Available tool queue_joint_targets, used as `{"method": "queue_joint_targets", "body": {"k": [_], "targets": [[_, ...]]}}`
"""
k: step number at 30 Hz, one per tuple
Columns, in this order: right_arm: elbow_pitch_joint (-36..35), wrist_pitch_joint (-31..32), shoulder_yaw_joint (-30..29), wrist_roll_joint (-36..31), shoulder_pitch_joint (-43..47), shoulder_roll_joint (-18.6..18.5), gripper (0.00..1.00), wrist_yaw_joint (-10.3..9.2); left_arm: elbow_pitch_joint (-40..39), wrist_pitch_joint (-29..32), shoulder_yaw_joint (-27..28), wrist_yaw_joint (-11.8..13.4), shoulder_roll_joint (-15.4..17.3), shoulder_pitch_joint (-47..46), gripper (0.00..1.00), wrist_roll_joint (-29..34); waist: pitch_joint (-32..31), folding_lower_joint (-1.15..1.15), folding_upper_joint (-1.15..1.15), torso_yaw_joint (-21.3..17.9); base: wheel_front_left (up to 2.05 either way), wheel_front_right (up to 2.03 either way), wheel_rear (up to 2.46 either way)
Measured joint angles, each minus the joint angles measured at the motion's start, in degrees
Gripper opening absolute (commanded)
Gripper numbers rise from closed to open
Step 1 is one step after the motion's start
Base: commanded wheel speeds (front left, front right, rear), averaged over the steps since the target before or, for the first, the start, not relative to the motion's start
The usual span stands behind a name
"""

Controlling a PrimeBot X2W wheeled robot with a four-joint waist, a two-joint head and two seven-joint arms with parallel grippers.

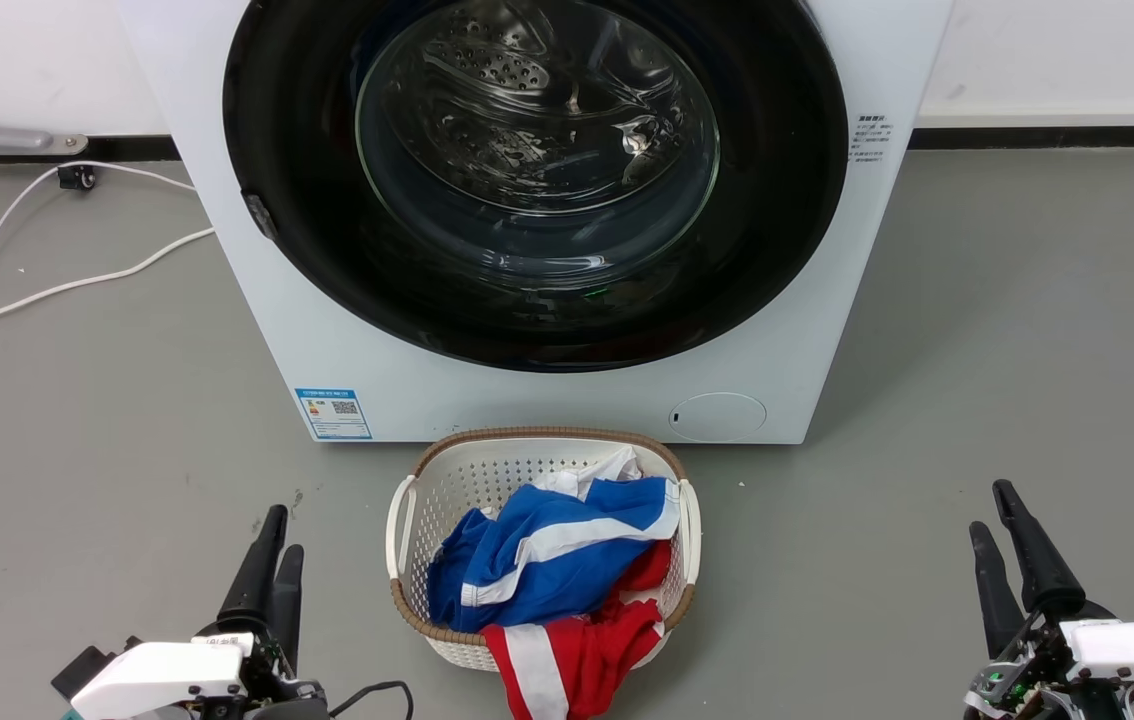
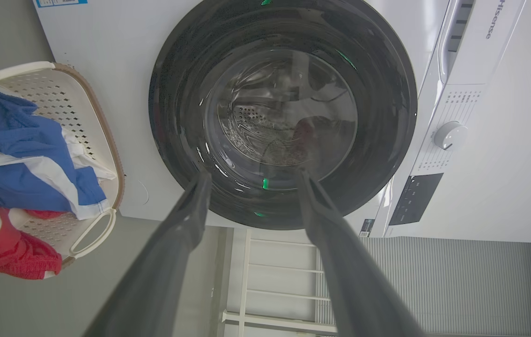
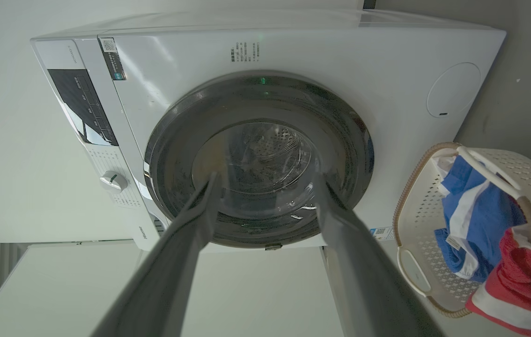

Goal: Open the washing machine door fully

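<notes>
Just starting, with door (image 1: 535,170) shut. Holding left gripper (image 1: 279,535) and right gripper (image 1: 989,508) spread apart, empty. Next, hook its edge and pull.

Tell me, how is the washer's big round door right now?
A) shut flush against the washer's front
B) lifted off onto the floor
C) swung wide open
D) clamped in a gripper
A: the washing machine door sits flush in the front of the washing machine, while the left gripper and right gripper are open, at about the height of the door, apart from it.
</notes>
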Motion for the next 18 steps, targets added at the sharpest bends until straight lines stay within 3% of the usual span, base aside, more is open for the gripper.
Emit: {"method": "queue_joint_targets", "body": {"k": [7, 18], "targets": [[-1.80, -1.97, -1.05, -6.80, 0.10, 0.02, 1.00, 0.00, -1.65, -2.01, 0.68, 0.54, 0.01, 0.00, 1.00, 5.82, 0.08, 0.00, 0.00, 0.01, 0.00, 0.00, 0.00], [-7.82, -4.79, -0.25, -24.34, 1.09, 0.02, 1.00, -0.01, -5.67, -4.81, -0.15, 4.05, 0.04, 0.04, 1.00, 20.27, 0.28, 0.00, 0.00, 0.06, 0.00, 0.00, 0.00]]}}
